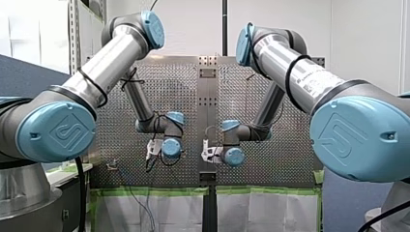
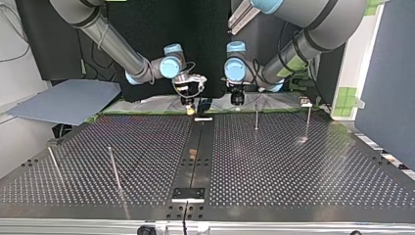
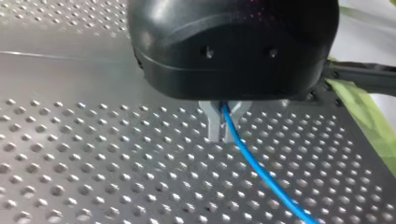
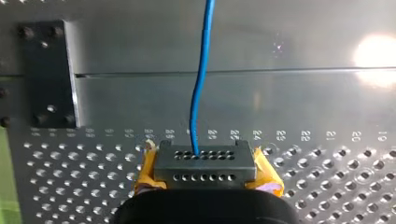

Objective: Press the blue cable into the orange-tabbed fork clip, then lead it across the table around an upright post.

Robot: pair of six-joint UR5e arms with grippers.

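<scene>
Top view: both grippers sit upper centre, over the table's (image 2: pixel 293 161) far edge. My left gripper (image 3: pixel 223 136) is clamped tight on the blue cable (image 3: pixel 261 173) — my right gripper (image 4: pixel 205 162), yellow pads apart, holds a grey block at the cable's end.

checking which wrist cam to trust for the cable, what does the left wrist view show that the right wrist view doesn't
Only the left wrist view: my left gripper, black-bodied, its metal jaws shut on the thin blue cable, and a green tape strip at the table's edge. Only the right wrist view: my right gripper, yellow-padded, jaws held apart by a grey block where the cable ends, a black bolted plate and a smooth unperforated metal band. Both: the cable and the silver perforated table.
</scene>
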